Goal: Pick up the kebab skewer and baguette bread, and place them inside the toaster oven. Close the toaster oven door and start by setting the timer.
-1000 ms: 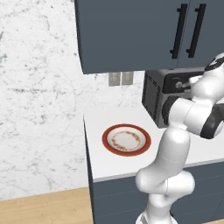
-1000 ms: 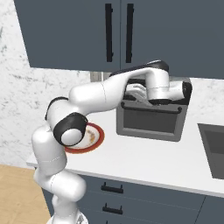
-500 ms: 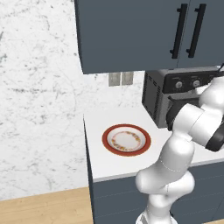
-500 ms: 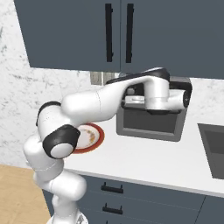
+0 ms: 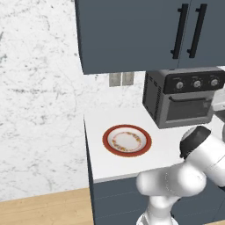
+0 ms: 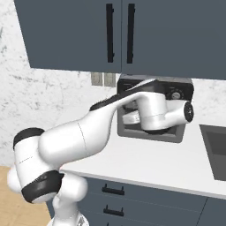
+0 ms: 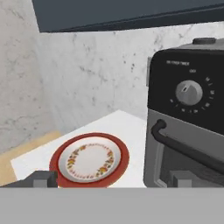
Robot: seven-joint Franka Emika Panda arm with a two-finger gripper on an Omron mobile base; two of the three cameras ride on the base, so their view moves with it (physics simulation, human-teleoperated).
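I am holding my pincer (image 7: 111, 178) wide and empty beside the closed toaster oven door (image 7: 192, 162), facing the bare plate (image 7: 89, 160).

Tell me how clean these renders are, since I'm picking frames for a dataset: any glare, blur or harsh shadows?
Left base view: flat, even light, no glare on the toaster oven door, only soft shade under the cabinets. Right base view: the white arm looks slightly soft-edged. Hand view: the plate pattern is coarse and the lettering around the knob is too blurred to read.

Dark grey toaster oven (image 5: 183, 97) on counter, toaster oven door (image 5: 188, 108) shut
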